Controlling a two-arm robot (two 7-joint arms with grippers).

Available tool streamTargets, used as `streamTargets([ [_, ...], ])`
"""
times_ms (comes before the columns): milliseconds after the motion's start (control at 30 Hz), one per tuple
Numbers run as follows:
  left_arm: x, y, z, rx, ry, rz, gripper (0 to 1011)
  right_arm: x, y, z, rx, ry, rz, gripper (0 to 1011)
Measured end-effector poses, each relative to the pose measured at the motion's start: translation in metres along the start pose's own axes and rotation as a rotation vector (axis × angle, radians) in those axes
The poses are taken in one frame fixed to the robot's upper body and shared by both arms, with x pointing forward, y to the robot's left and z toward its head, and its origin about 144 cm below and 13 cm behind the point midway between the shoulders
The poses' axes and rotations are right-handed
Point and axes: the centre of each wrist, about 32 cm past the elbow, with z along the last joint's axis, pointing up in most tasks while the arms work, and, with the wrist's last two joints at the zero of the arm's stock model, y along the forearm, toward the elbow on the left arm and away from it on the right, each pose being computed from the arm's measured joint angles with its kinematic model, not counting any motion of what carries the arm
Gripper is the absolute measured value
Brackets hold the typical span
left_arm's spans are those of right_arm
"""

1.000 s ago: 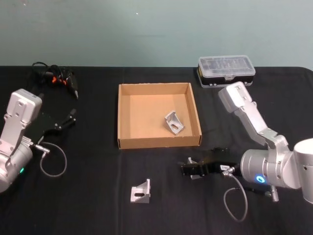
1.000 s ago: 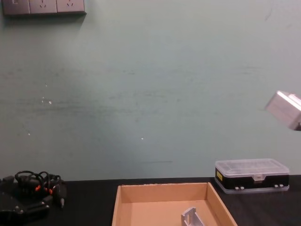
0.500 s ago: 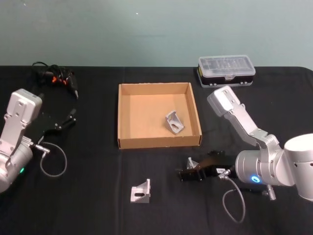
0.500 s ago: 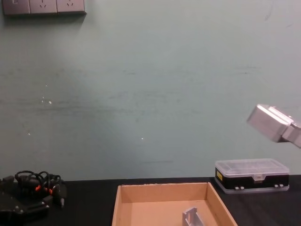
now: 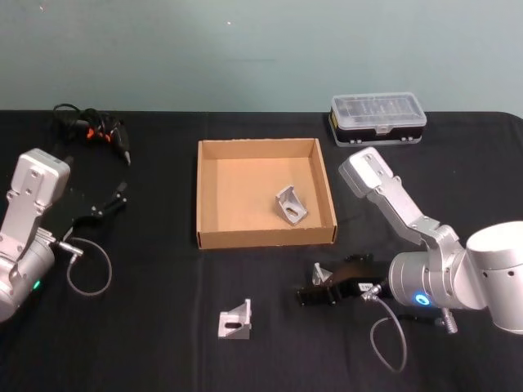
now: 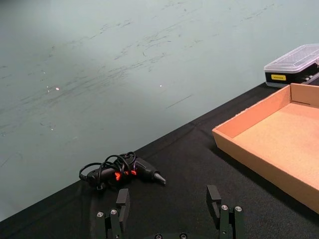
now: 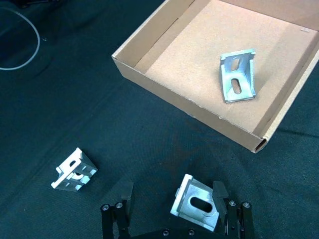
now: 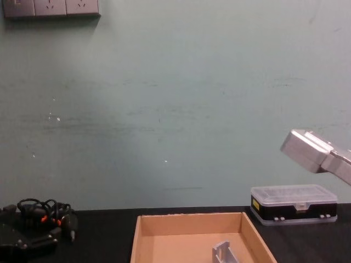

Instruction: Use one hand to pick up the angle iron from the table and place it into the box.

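Head view: the right claw (image 5: pixel 315 287) sits low over the black worktop (image 5: pixel 147 327) at lower centre-right of the frame, just below the cardboard box's (image 5: pixel 265 238) near right corner. A small silver angle iron (image 5: pixel 319 273) shows at its tips. A second angle iron (image 5: pixel 235 319) lies loose at lower centre, to the left of that claw and apart from it. A third angle iron (image 5: pixel 292 204) is already inside the box. The left claw (image 5: pixel 102 207) is parked at the left edge, well away from all three.

Left wrist view: the left claw (image 6: pixel 168 199) stands wide and empty, with the box (image 6: pixel 259 149) off to the right of the frame and a black-and-orange cable bundle (image 6: pixel 122 172) ahead.

Right wrist view: this is the relation that counts. The right claw (image 7: pixel 172 191) is spread wide, and the angle iron (image 7: pixel 197 204) lies on the worktop between its fingers (image 7: pixel 124 191). It sits hard by the finger at the right of the frame, with a clear gap to the other. Its slotted face is turned up. Nothing is gripped yet. I judge closing will push the piece across before it seats. The box (image 7: pixel 164 82) fills the upper frame, straight beyond.

Chest view: the box (image 8: pixel 189 219) is at the bottom centre, the third angle iron (image 8: pixel 221 252) inside it.
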Motion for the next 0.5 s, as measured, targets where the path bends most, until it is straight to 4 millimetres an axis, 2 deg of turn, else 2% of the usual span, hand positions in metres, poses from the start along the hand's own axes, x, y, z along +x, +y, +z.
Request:
streamTargets([
  [367,0.0000,0.0000,0.0000,0.000,0.000,0.000,1011,0.0003,0.0028,-0.0015,0.003,-0.007,0.005,998],
  [500,0.0000,0.0000,0.0000,0.000,0.000,0.000,1011,-0.0002,0.0034,-0.0009,0.003,-0.007,-0.002,931],
])
